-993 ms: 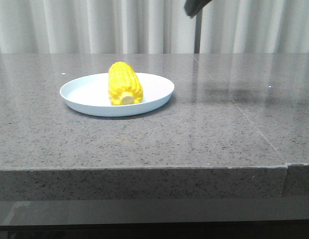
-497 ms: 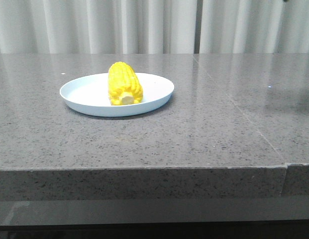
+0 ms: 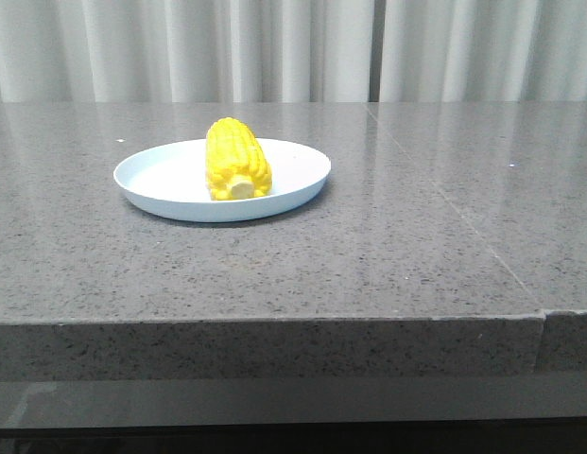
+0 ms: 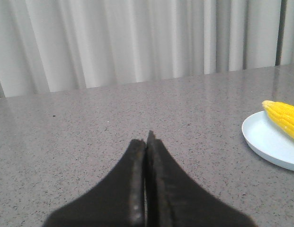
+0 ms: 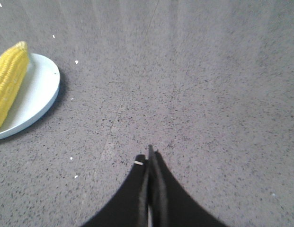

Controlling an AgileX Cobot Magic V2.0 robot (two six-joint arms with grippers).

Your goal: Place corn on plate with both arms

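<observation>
The yellow corn (image 3: 237,159) lies on the pale blue-white plate (image 3: 161,180) at the table's left middle, its cut stem end toward the camera. Neither arm shows in the front view. In the left wrist view my left gripper (image 4: 146,140) is shut and empty above bare table, with the plate (image 4: 267,142) and the corn (image 4: 282,116) off to one side. In the right wrist view my right gripper (image 5: 148,153) is shut and empty, held well above the table, with the plate (image 5: 40,92) and the corn (image 5: 9,80) far to the side.
The grey speckled stone table (image 3: 416,236) has a seam running back from its front right edge. White curtains (image 3: 274,47) hang behind it.
A dark arm part at the top of the front view one second ago has moved up and right out of view. The corn and plate have not moved.
</observation>
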